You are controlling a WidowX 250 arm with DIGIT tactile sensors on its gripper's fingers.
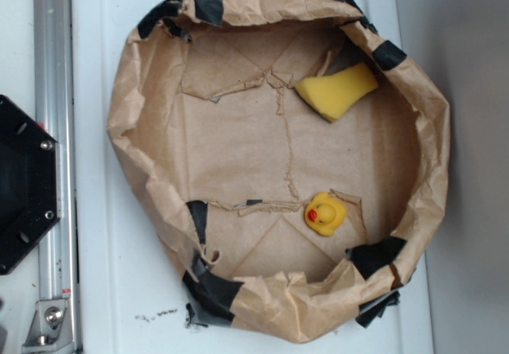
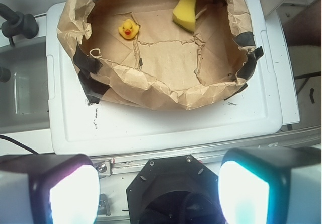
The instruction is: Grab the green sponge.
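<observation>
The green sponge (image 1: 338, 89) (image 2: 184, 10) looks yellow here, a flat wedge lying inside the brown paper basin (image 1: 143, 107) (image 2: 166, 90) against its far wall. A small yellow duck (image 1: 324, 213) (image 2: 129, 29) with a red beak sits elsewhere on the basin floor. In the wrist view my gripper (image 2: 158, 191) hangs high over the robot base, well short of the basin, open wide with nothing between its glowing fingers (image 2: 70, 194). The gripper does not appear in the exterior view.
The basin rests on a white plastic lid (image 1: 103, 290) (image 2: 166, 126). A metal rail (image 1: 52, 131) (image 2: 211, 151) and the black robot base (image 1: 24, 183) (image 2: 168, 186) border the lid. Black tape patches the basin rim (image 1: 211, 286).
</observation>
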